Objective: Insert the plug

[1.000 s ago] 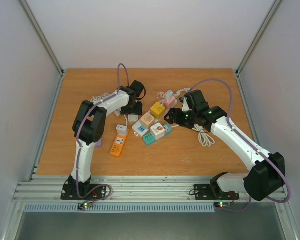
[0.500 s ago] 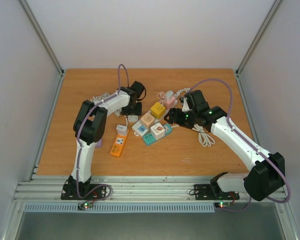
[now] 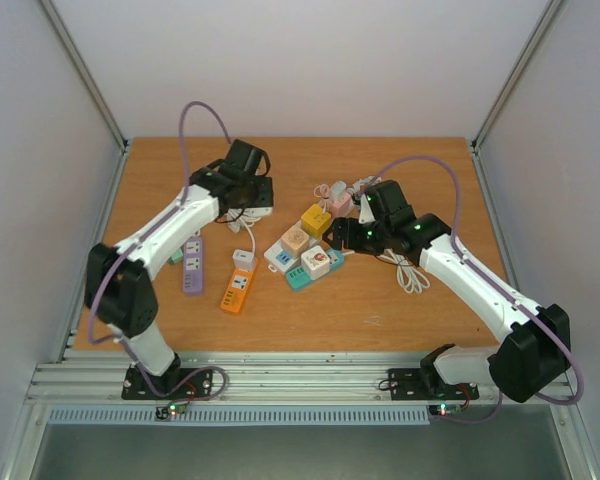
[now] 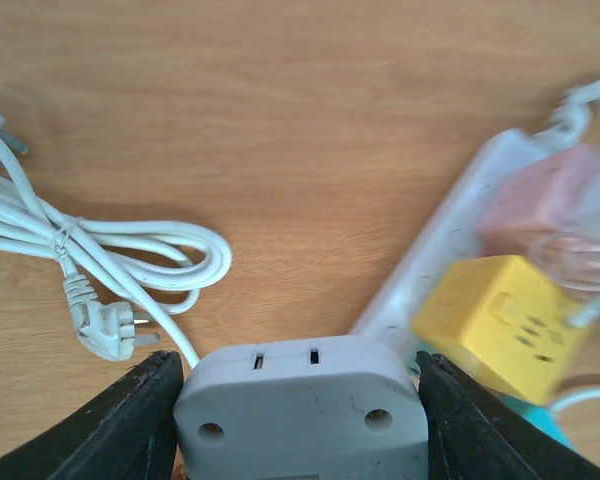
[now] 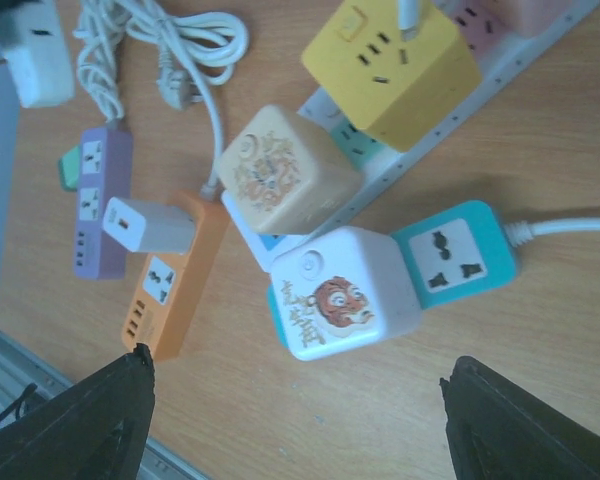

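Note:
My left gripper (image 4: 300, 420) is shut on a white adapter plug (image 4: 300, 400) and holds it above the table; in the top view the gripper (image 3: 246, 197) is at the back left of the socket cluster. The adapter also shows in the right wrist view (image 5: 28, 52). My right gripper (image 3: 350, 233) is open and empty, hovering over the white tiger cube (image 5: 345, 293) on the teal strip (image 5: 455, 255). The orange strip (image 5: 170, 285) carries a white plug (image 5: 145, 225), with the purple strip (image 5: 102, 205) beside it.
A white strip (image 4: 445, 255) holds a yellow cube (image 5: 390, 65), a beige cube (image 5: 288, 170) and a pink cube (image 4: 545, 195). A coiled white cable with a plug (image 4: 110, 330) lies under the left gripper. Another cable coil (image 3: 410, 272) lies under the right arm.
The left arm has swung out and back to the left, lifting the white adapter off the table; the purple strip is now uncovered. The right gripper has shifted slightly left.

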